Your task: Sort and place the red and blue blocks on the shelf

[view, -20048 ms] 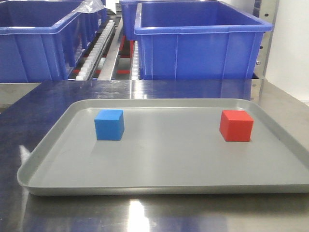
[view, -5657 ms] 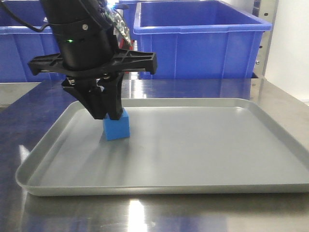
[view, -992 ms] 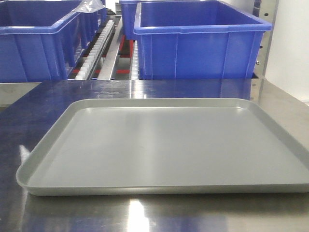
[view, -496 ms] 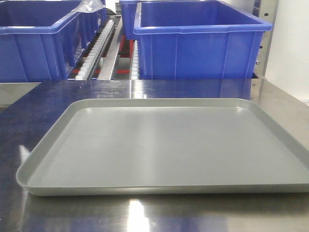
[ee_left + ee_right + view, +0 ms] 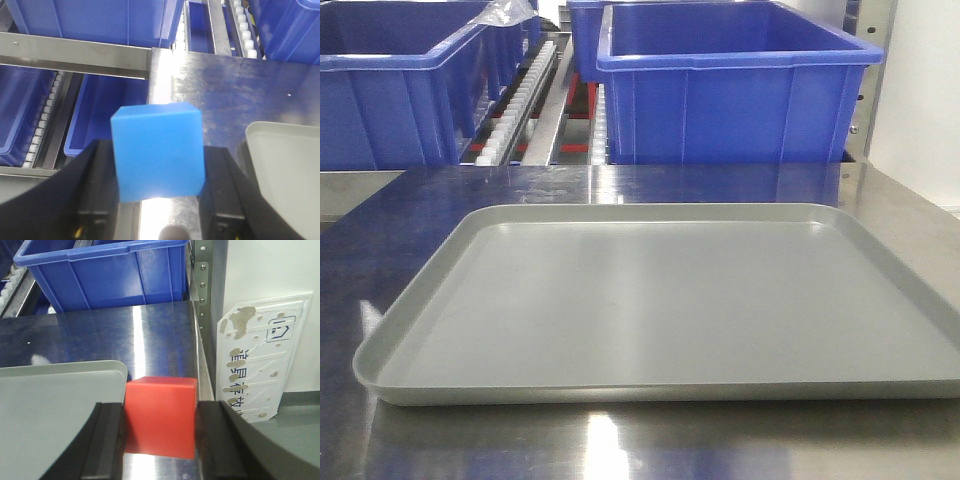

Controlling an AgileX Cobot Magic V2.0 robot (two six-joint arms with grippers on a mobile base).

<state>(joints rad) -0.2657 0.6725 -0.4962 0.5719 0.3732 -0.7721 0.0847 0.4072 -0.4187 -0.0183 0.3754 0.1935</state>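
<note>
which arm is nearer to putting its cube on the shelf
Probably left: the left hand holds the small blue cube at the table edge, with the brushed-metal shelf rail and white rollers ahead. The right hand, holding the small red cube, hangs by the grey tray.

Centre of the front view: flat grey tray (image 5: 650, 300) with a raised rim and rounded corners, lying on a brushed steel desk (image 5: 620, 185). Behind it, upper right, a large blue bin (image 5: 735, 100); upper left, a second blue bin (image 5: 380, 100) with crumpled clear plastic film (image 5: 508, 12) at its far corner. Right side of the right wrist view: white moulded panel (image 5: 260, 355) against a pale wall (image 5: 270, 270), spotted with brown patches and marked with dark printed characters. Lower left of the left wrist view: further blue bins (image 5: 107, 110), lower than the desk top.
</note>
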